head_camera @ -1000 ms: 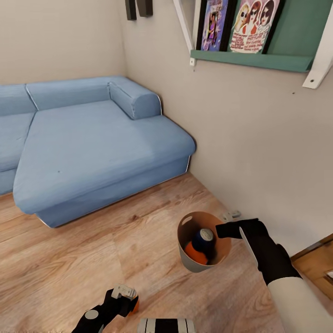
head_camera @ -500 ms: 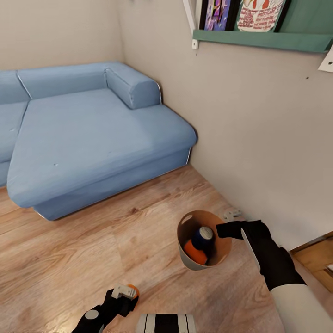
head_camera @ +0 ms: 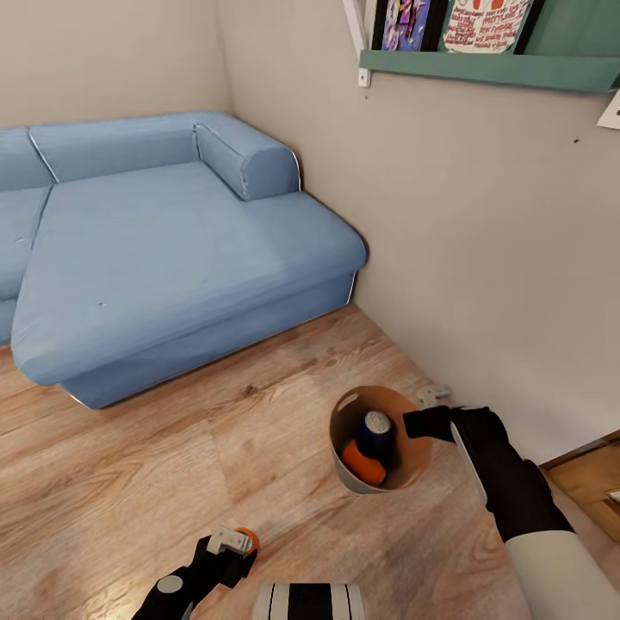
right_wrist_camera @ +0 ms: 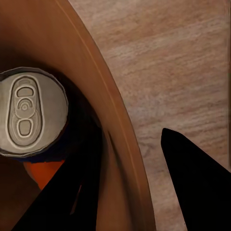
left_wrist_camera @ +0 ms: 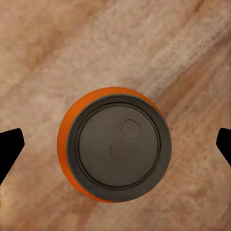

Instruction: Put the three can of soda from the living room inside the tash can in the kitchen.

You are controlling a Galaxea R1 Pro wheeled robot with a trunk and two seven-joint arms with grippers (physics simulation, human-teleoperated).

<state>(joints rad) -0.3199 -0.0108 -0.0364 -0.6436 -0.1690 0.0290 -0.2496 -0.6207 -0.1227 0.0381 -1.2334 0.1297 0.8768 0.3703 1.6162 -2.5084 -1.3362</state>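
The trash can [head_camera: 362, 478] hangs upright above the wood floor [head_camera: 172, 482], its rim pinched between the right gripper's [head_camera: 428, 424] fingers. Inside, a dark blue soda can [head_camera: 376, 430] stands top-up beside an orange soda can [head_camera: 363, 463]. The left gripper [head_camera: 231, 551], low and reaching forward, is open above a third orange can [left_wrist_camera: 114, 144] standing on the floor, lid toward its camera. The blue sofa [head_camera: 172, 250] sits well apart; the wall [head_camera: 482, 241] is near the right arm.
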